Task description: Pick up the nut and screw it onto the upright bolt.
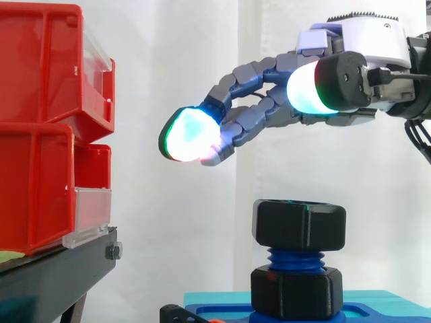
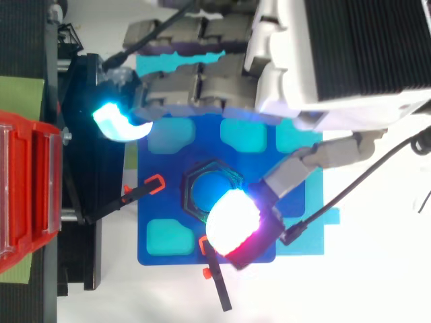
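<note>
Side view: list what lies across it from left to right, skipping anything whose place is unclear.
Red bins → glowing fingertip of the hand → nut on the blue bolt. The rest of the hand reaches over the nut, so it is left out.

No writing, number, label or sign can be read anywhere. The red bins [image 1: 40, 128] and their clear front panels [image 1: 91, 212] are blank as far as can be seen, and so are the black nut [image 1: 300, 225], the blue plate [image 2: 168, 168] under it and the hand [image 1: 357, 44].
</note>
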Robot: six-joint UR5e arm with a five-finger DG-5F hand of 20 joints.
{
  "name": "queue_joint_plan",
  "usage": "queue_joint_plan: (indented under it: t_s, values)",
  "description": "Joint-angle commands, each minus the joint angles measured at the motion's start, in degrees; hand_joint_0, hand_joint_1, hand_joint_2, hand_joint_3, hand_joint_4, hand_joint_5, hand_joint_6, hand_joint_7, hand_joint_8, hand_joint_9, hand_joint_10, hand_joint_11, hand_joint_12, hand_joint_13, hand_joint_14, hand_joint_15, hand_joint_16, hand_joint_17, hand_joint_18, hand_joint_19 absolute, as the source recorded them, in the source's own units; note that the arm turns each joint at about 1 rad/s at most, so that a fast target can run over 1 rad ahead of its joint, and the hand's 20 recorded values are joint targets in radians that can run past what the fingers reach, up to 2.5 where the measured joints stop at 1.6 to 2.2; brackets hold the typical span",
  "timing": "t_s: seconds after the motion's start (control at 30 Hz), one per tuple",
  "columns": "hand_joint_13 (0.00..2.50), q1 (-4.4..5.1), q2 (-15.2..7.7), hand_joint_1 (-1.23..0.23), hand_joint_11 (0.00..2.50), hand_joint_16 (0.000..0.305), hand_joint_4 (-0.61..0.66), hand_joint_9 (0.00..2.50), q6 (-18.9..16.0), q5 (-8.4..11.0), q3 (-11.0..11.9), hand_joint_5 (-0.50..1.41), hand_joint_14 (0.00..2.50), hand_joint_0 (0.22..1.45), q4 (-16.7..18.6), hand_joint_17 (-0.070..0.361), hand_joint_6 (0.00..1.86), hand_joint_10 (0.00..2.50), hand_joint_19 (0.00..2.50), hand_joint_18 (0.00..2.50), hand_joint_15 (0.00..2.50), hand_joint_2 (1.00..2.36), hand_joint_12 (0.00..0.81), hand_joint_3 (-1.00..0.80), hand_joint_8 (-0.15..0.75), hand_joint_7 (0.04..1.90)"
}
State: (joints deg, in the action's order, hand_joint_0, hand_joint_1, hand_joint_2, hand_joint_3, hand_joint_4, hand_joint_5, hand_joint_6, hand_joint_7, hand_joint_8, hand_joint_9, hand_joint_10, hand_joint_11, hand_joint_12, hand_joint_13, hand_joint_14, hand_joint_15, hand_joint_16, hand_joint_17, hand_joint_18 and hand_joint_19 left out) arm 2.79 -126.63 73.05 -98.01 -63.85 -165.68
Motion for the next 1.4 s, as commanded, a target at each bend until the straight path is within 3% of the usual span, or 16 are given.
queue_joint_plan:
  t_s: [0.0,0.1,0.47,0.97,1.37]
  values:
    - [0.32,0.81,-0.2,-0.33,0.0,0.07,0.21,0.5,0.0,0.19,0.0,-0.15,0.0,0.46,-1.0,0.158,0.5,0.0,0.0,0.0,0.0,1.0,0.389,-0.5,0.253,0.55]
    - [0.34,1.25,-0.3,-0.34,0.0,0.07,0.23,0.52,0.0,0.28,0.0,-0.14,0.0,0.46,-3.0,0.157,0.5,0.0,0.0,0.0,0.0,1.0,0.391,-0.5,0.256,0.56]
    - [0.41,2.74,-0.2,-0.34,0.0,0.067,0.26,0.6,0.1,-0.16,-1.2,-0.12,0.0,0.47,-4.7,0.152,0.5,0.0,0.0,0.02,0.0,1.0,0.392,-0.5,0.282,0.64]
    - [0.5,3.09,-0.2,-0.36,0.0,0.059,0.29,0.71,0.1,-1.22,-1.2,-0.09,0.0,0.49,-5.8,0.133,0.5,0.0,0.0,0.2,0.0,1.0,0.392,-0.5,0.31,0.83]
    - [0.59,2.48,-0.3,-0.37,0.0,0.055,0.31,0.76,0.0,-2.19,-1.2,-0.08,0.0,0.5,-5.6,0.125,0.5,0.0,0.0,0.34,0.0,1.0,0.391,-0.5,0.32,0.9]
